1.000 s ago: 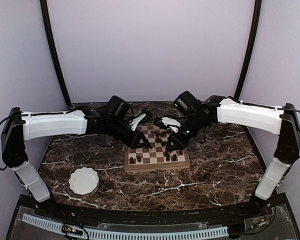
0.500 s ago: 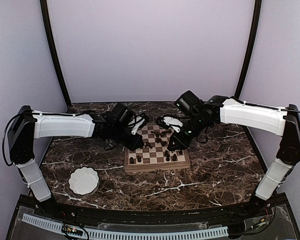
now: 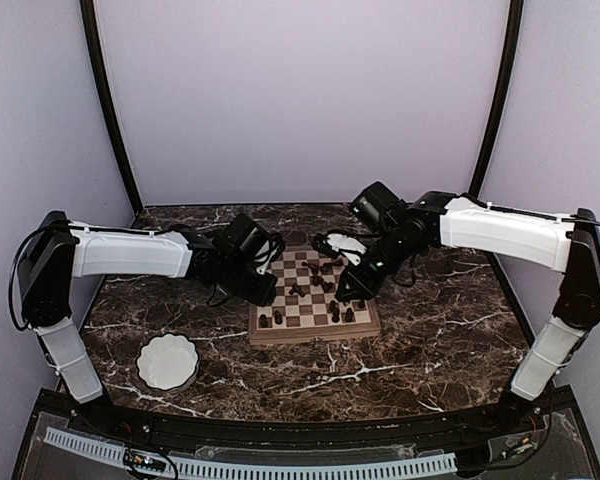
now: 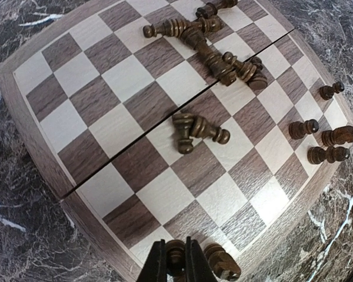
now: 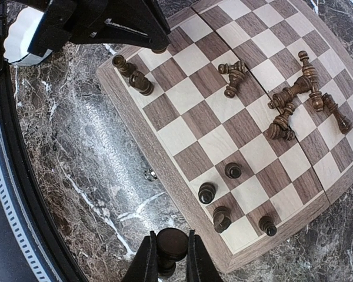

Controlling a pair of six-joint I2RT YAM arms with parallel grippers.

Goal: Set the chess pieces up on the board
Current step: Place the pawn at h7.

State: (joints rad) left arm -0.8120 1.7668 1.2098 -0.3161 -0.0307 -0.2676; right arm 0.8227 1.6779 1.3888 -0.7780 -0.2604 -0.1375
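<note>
1. Meanwhile, the left gripper (image 4: 176,247) had drawn back from mid-board to the near left corner of the board (image 4: 100,126). Its jaws pinched a dark chessman (image 4: 175,259), and a neighbouring piece (image 4: 220,267) stood just beside it. That retreat suggested a carry toward the edge rank, with nothing set down yet.
2. Across the middle, most chess pieces (image 4: 217,59) lay toppled in two heaps, so the set-up looked far from finished.
3. Four standing pieces (image 5: 232,170) occupied the near right corner.
4. The right gripper (image 5: 170,238) had barely shifted. It hovered over the marble table (image 5: 76,164) just off that corner, jaws clamped on a round-headed piece (image 5: 172,244).
</note>
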